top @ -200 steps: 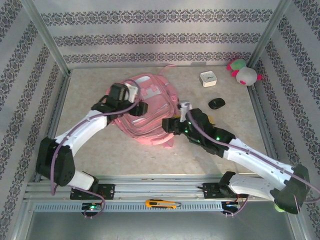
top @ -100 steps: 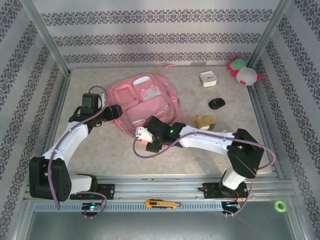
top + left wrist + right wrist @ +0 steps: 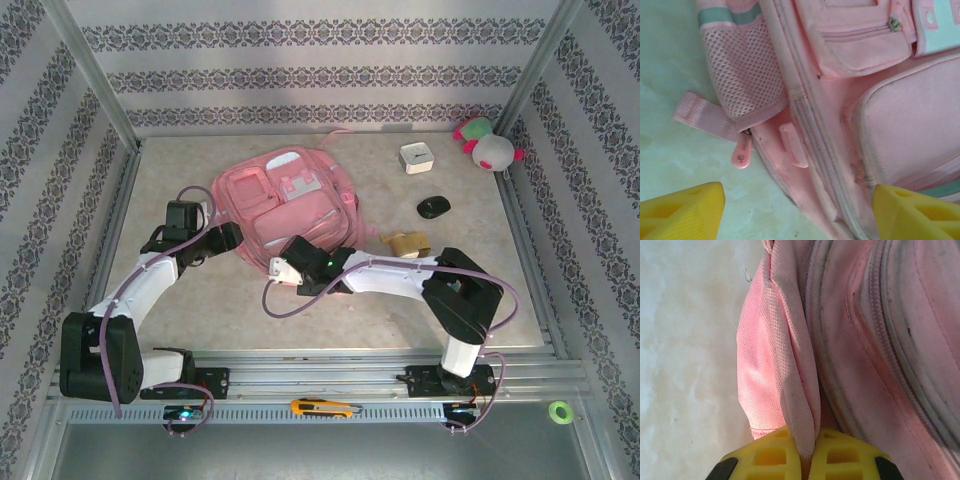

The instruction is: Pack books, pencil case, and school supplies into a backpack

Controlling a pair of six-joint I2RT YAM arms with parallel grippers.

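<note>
The backpack (image 3: 290,205) is lying front-up in the middle of the table (image 3: 480,290), toward the far edge. The right gripper (image 3: 806,455) is clamping a fold of its pink fabric at the near side, jaws fully closed. The left gripper (image 3: 800,210) is hovering wide open over its left side, holding nothing.

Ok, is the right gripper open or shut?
Shut: the right gripper has its yellow fingers clamped on a fold of the pink backpack, seen from its wrist camera.
</note>
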